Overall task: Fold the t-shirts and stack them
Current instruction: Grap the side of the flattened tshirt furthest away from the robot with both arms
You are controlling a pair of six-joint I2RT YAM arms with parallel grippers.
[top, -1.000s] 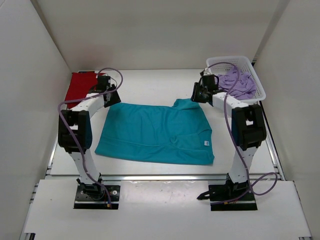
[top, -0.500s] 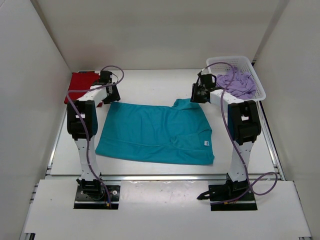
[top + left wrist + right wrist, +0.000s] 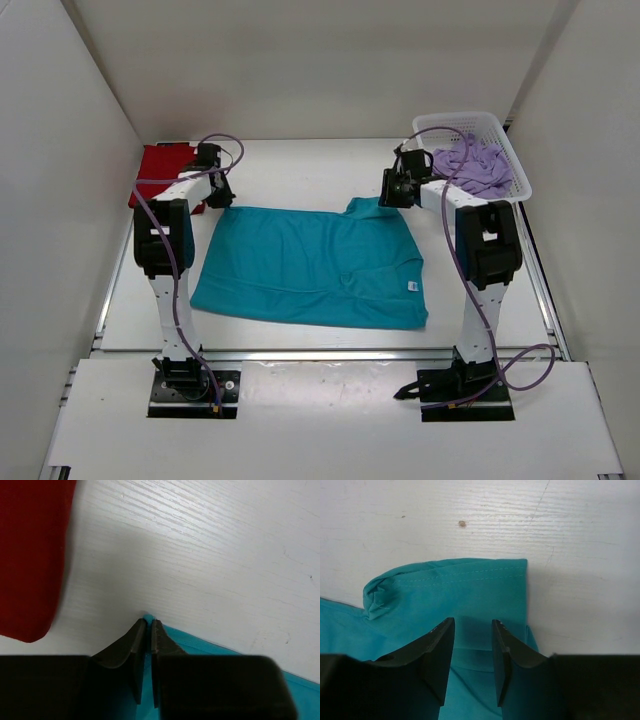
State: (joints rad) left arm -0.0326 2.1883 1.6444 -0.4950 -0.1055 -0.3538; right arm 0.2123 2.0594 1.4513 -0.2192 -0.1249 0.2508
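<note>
The teal-blue t-shirt (image 3: 315, 265) lies spread flat mid-table, its small white tag (image 3: 411, 286) near the right side. My left gripper (image 3: 221, 199) is shut on the shirt's far left corner; in the left wrist view (image 3: 149, 622) a bit of teal cloth (image 3: 147, 616) pokes out between the closed tips. My right gripper (image 3: 388, 193) is open, its jaws standing over the shirt's far right sleeve (image 3: 470, 587). The red t-shirt (image 3: 163, 171) lies folded at the far left and shows in the left wrist view (image 3: 30, 555). The lavender t-shirt (image 3: 478, 165) is crumpled in the basket.
A white lattice basket (image 3: 520, 170) stands at the far right corner. White walls enclose the table on three sides. A metal rail (image 3: 330, 352) runs along the near edge, in front of the arm bases.
The left gripper has come down and closed on the teal shirt's far left corner. The right gripper has hardly moved. The shirts lie as before.
</note>
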